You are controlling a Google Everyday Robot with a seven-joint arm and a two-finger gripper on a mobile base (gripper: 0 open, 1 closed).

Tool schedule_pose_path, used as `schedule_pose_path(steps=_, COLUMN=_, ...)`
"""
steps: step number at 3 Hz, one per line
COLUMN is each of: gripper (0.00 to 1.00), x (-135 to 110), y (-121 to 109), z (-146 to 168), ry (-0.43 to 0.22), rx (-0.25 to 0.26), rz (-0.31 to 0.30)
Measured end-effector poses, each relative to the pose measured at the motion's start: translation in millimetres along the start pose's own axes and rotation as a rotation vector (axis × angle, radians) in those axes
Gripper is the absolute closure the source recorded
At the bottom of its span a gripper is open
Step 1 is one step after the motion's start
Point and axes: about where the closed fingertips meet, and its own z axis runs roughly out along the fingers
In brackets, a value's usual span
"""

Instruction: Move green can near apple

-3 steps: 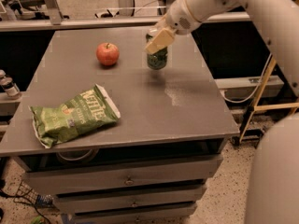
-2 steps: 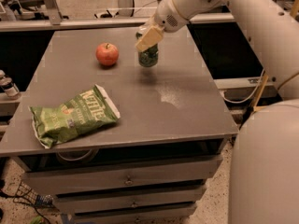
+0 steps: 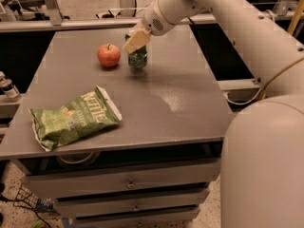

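Observation:
The green can stands upright toward the back of the grey table, just right of the red apple, with a small gap between them. My gripper comes in from the upper right on the white arm and is shut on the can's top; its pale fingers cover the can's upper half. The can's base looks to be at or just above the table surface; I cannot tell which.
A flat green chip bag lies at the front left of the table. Drawers sit below the front edge. A small bottle stands off the table's left side. My white base fills the right foreground.
My gripper has carried the green can leftward, from the table's right-centre to just beside the apple. The apple and the chip bag have not moved.

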Motion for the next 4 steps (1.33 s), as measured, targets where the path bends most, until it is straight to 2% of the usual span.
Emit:
schedule_pose_path(steps=2, gripper=1.00, x=-2, y=-1, z=32, ry=-0.027, rx=-0.037, rz=0.044)
schedule_pose_path(steps=4, gripper=0.56, x=-3, y=-2, z=34, ry=-0.028, rx=-0.042, rz=0.049)
